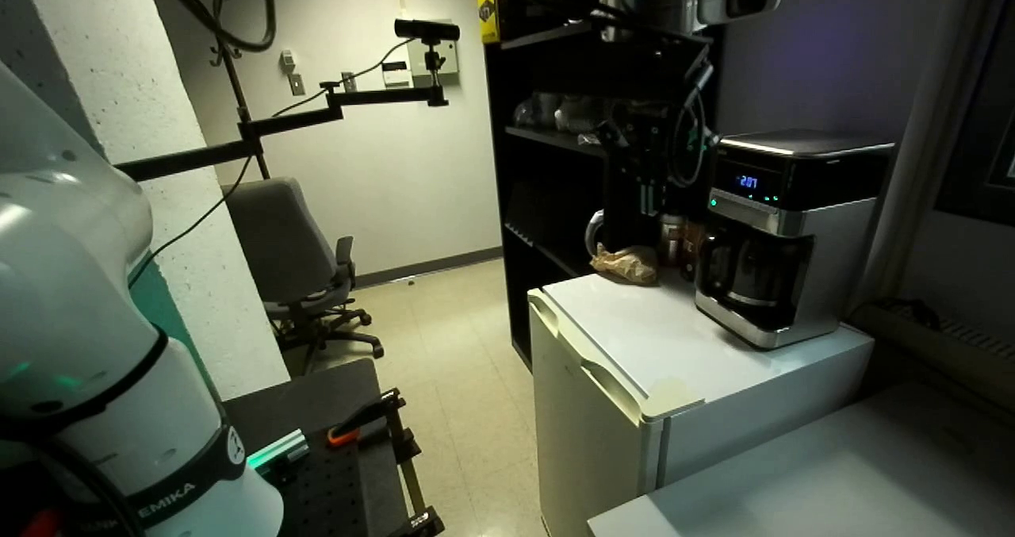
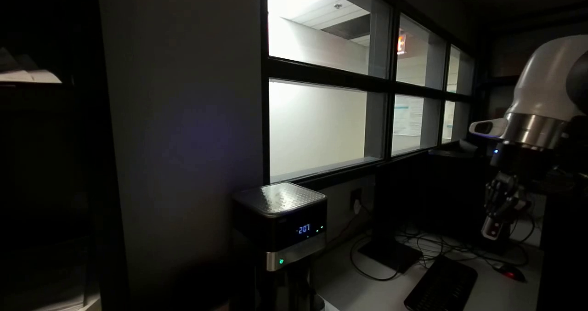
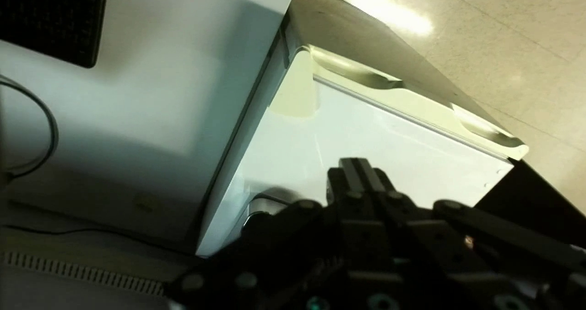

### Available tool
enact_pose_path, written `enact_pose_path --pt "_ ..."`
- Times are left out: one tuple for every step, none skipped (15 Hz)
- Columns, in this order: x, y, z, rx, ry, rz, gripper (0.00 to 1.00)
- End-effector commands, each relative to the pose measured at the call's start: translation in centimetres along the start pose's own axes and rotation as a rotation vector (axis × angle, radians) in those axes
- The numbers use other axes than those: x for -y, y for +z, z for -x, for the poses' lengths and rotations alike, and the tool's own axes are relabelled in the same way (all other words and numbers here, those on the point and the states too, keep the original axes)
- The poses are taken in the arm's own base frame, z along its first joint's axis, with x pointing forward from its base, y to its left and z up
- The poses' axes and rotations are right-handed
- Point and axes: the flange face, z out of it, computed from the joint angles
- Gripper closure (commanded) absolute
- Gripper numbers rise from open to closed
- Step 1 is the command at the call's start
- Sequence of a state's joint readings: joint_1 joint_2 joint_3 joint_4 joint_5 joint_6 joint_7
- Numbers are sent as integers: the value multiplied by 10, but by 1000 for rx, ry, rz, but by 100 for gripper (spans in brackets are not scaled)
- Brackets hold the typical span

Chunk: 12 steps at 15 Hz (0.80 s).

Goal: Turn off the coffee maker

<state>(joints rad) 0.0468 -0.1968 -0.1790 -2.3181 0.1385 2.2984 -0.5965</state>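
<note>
One coffee maker point(image 1: 802, 226), display point(image 1: 748, 182) bright, closed pincer point(image 3: 359, 163) apart

Below me I see a white box-like cabinet point(image 1: 634, 323) whose top carries the coffee maker point(image 1: 793, 224), upright near one side, and a crumpled brown bag point(image 1: 626, 265) at another edge. Just beside it and lower runs a white desk point(image 3: 151, 85); on that I make out a black keyboard point(image 3: 50, 19), a red-lit mouse point(image 2: 509, 272), loose cables point(image 2: 374, 279) and a flat black stand point(image 2: 390, 256).
</note>
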Motion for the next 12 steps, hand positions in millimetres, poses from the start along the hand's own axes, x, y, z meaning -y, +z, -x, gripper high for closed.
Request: enact_pose_path --pt "10 26 -42 40 -106 117 100" --pt "15 34 -52 55 -141 157 100" --pt "18 40 -60 72 -175 192 100" --pt "22 47 -70 87 -213 237 100" --pt "27 54 -78 99 -258 277 100" --pt "31 60 -86 110 -295 311 100" --pt "35 66 -94 122 -334 340 100" --pt "39 71 -103 125 -370 370 100" --pt "44 76 -111 126 -411 398 100" --pt "48 81 -119 125 -444 417 100" --pt "53 86 -127 111 -476 437 100" --pt "57 90 -134 96 -510 446 100"
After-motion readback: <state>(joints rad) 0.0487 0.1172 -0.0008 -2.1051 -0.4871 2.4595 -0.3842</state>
